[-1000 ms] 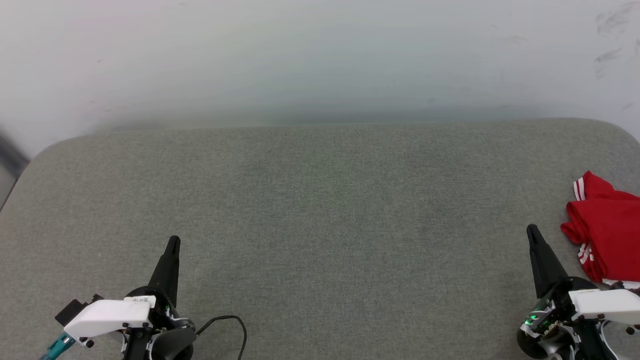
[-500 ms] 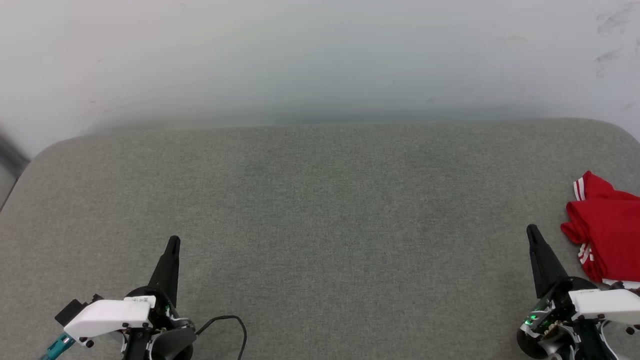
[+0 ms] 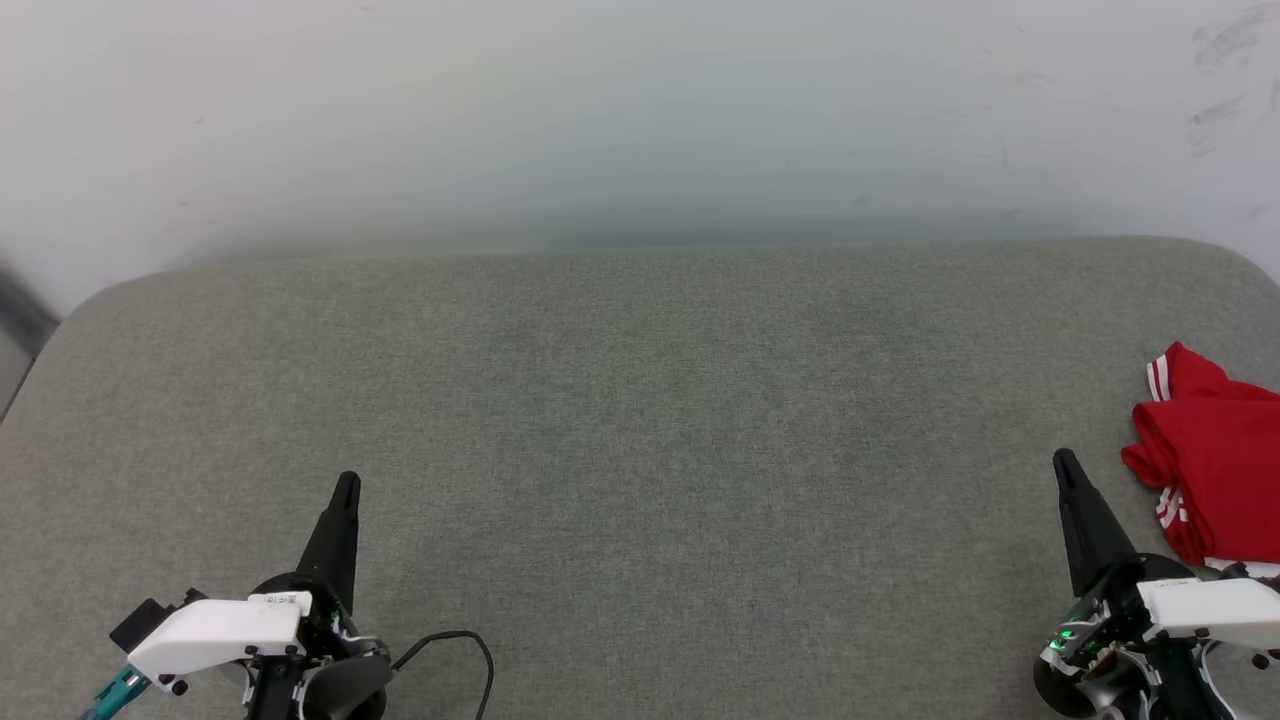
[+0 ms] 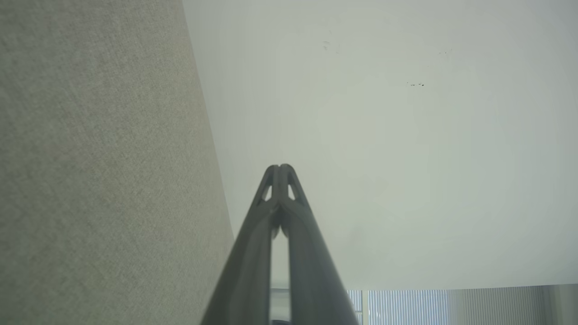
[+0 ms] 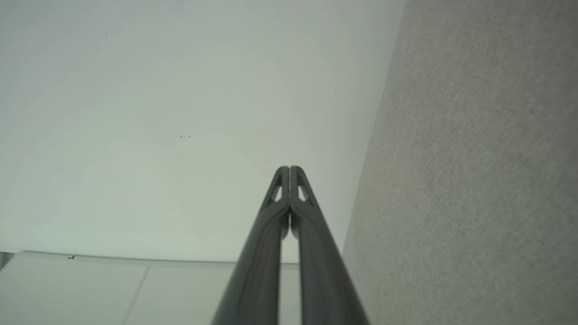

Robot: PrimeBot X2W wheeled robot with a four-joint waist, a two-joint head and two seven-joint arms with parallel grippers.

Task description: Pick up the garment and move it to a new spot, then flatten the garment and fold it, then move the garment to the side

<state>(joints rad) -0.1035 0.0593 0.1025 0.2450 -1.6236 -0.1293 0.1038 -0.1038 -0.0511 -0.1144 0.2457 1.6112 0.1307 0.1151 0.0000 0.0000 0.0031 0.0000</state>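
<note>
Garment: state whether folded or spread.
Not spread: the garment lies doubled over itself in a heap. Neatly folded or not: cannot tell, the edge cuts it off.

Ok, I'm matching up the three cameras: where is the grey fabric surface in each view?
Head view: the grey fabric surface spans the lower two thirds.
Left wrist view: down the left side, left of the shut left gripper.
Right wrist view: down the right side, right of the shut right gripper.
Shared landmark: the pale wall bordering it.

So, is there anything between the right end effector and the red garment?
Nothing visible. The garment lies just to the right of the shut right end effector, with bare grey cushion between them.
</note>
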